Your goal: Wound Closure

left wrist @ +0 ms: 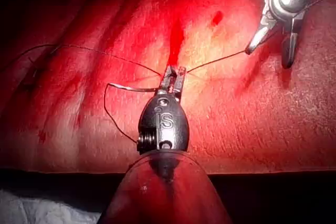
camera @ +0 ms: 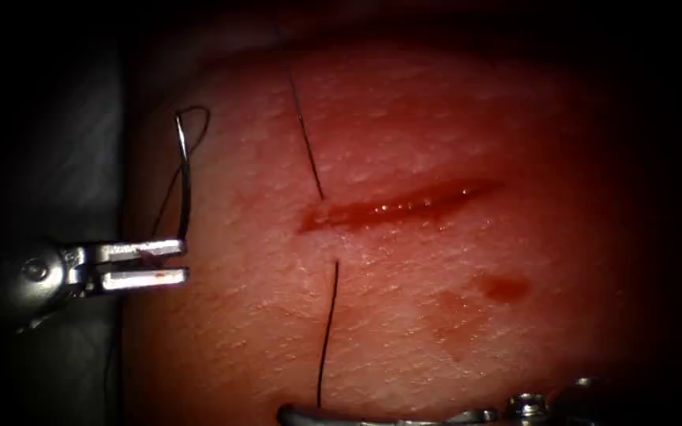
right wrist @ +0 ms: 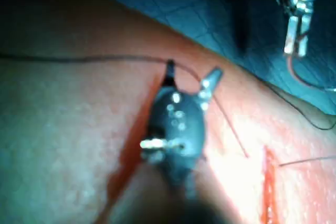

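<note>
Endoscope view: left tool fingers stand open, the needle tail resting at the upper one, clear of tissue; right tool fingers gape, empty; slack thread could snag.

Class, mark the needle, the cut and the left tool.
needle (camera: pixel 185 177): endoscope view, mid-curve of its body.
cut (camera: pixel 396 207): endoscope view, middle of the red slit.
left tool (camera: pixel 181 261): endoscope view, between its fingers' tips.

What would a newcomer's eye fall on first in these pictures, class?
The cut, wet with red fluid, lies across the middle of the tissue, with thread running to it from both sides. Off the tissue's left edge, the left tool stands open with the curved needle resting at one finger by one end, free of the tissue.
</note>
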`<action>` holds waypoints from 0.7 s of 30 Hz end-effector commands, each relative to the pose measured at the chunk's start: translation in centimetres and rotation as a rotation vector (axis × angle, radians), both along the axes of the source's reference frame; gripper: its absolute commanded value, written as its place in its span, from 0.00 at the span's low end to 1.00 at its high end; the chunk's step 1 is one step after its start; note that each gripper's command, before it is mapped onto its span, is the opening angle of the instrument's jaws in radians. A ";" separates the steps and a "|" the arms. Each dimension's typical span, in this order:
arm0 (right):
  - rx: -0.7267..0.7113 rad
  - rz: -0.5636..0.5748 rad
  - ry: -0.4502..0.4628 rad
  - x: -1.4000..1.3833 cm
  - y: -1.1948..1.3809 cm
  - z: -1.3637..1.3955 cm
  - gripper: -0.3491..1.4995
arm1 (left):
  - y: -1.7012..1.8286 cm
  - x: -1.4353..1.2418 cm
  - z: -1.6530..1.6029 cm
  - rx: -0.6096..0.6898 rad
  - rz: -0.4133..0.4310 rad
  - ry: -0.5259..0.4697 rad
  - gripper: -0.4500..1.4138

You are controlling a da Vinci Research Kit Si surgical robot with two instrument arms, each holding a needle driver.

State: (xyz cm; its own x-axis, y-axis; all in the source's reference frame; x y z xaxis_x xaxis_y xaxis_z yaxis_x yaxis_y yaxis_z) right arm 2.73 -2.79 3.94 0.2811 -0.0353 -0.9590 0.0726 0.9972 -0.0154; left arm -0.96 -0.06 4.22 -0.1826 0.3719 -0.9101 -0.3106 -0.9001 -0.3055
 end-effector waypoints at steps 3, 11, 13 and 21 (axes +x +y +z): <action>-0.004 0.015 -0.013 0.01 0.13 0.37 0.77 | -0.02 -0.06 0.07 0.001 0.000 -0.001 0.00; -0.036 0.060 -0.058 -0.07 0.45 1.07 0.72 | -0.02 -0.06 0.07 0.001 0.002 -0.003 0.00; -0.044 0.068 -0.072 -0.05 0.55 1.24 0.70 | -0.02 -0.07 0.08 0.001 0.001 -0.002 0.00; -0.039 0.046 -0.126 -0.04 0.63 1.52 0.00 | -0.03 -0.04 0.07 0.005 0.002 -0.005 0.00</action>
